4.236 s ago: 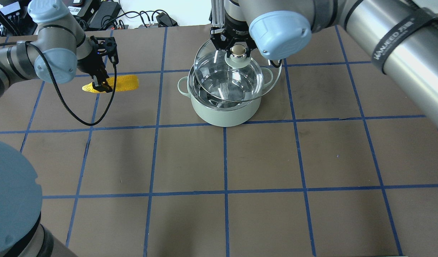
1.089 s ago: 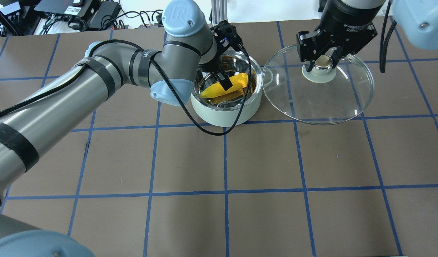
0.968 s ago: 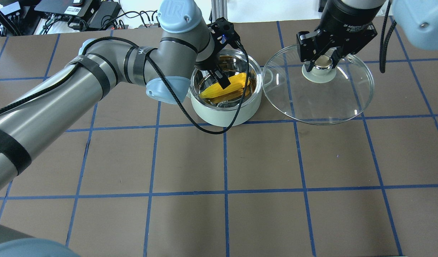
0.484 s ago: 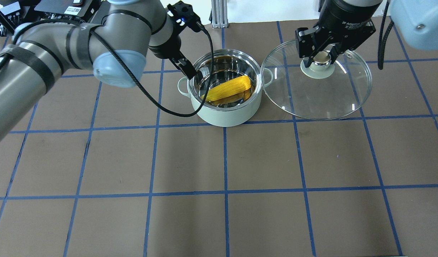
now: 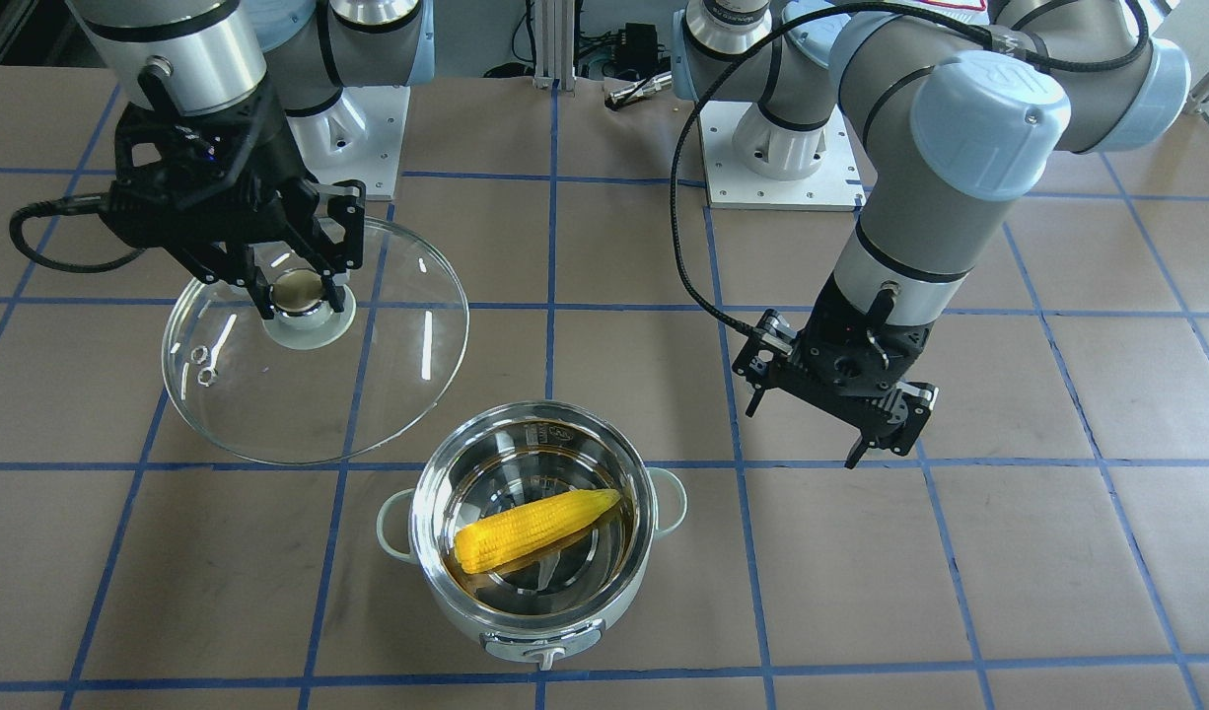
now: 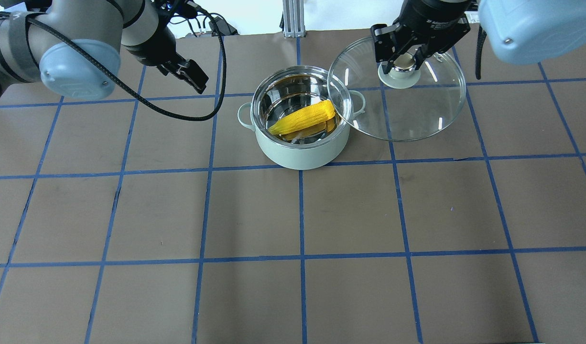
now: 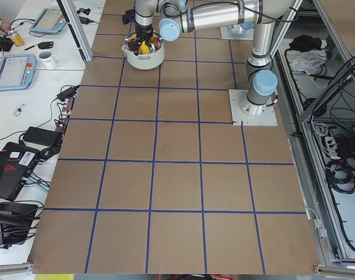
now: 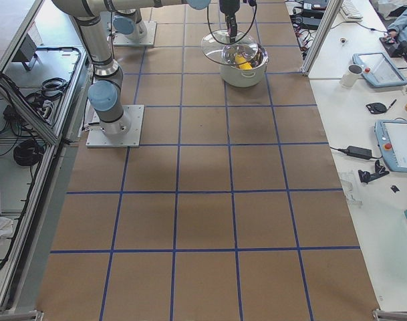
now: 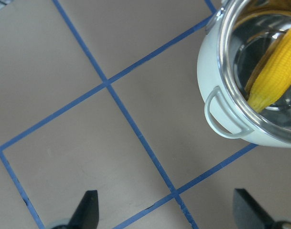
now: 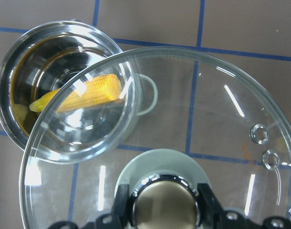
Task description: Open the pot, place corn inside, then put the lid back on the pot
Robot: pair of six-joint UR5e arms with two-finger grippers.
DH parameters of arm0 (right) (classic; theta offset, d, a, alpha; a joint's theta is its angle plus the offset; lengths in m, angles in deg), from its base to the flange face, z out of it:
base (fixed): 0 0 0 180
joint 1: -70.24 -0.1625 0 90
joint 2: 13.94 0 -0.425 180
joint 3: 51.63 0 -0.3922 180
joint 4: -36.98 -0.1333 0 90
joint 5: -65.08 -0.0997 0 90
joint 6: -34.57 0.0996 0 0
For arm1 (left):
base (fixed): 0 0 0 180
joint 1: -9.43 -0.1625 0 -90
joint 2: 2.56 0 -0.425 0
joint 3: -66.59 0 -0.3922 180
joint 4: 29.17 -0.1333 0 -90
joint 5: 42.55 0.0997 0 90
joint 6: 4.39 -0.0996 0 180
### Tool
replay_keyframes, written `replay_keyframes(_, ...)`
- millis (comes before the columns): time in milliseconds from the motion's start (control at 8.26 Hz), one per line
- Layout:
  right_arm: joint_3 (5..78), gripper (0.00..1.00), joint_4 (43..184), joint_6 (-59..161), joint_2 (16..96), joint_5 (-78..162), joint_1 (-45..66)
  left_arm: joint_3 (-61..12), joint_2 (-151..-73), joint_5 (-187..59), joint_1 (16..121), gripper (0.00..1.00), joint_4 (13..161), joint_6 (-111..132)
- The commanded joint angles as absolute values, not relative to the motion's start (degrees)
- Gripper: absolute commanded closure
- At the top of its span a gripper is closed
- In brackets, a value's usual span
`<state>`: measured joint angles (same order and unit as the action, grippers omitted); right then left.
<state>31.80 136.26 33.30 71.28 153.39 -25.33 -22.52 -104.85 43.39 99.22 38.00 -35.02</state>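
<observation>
The mint-green pot [image 6: 300,153] stands open at the table's far middle; it also shows in the front view [image 5: 604,616]. The yellow corn [image 6: 305,118] lies slanted inside it, seen too in the front view [image 5: 535,530] and both wrist views [image 9: 279,67] [image 10: 88,93]. My right gripper [image 6: 404,67] is shut on the knob of the glass lid [image 6: 407,114] and holds it in the air, its left edge over the pot's right rim. My left gripper [image 6: 185,76] [image 9: 169,210] is open and empty, up and to the left of the pot.
The brown table [image 6: 302,215] carries a blue tape grid. Cables and electronics [image 6: 130,19] lie beyond its far edge. The arms' base plates [image 5: 782,168] stand on the robot's side. A black cable [image 6: 197,117] hangs from the left wrist.
My left gripper let go of the corn in the pot and drew back up and to the left. My right gripper moved the lid left, now overlapping the pot's rim.
</observation>
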Motion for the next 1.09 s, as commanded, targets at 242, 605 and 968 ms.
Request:
replay_keyframes(242, 29.3, 0.75, 150.1, 47.2, 58.4, 154.0, -35.5, -23.0, -99.2, 51.8, 98.9, 0.0, 45.0, -6.0)
replay_keyframes(605, 26.2, 0.76, 153.0, 51.5, 51.9, 153.9, -37.3, -23.1, -96.2, 49.4, 99.0, 0.0, 52.5, -3.1)
replay_keyframes(968, 26.2, 0.77, 155.2, 52.2, 49.5, 154.0, -39.0, -23.4, -96.5, 49.3, 99.0, 0.0, 52.7, -3.1)
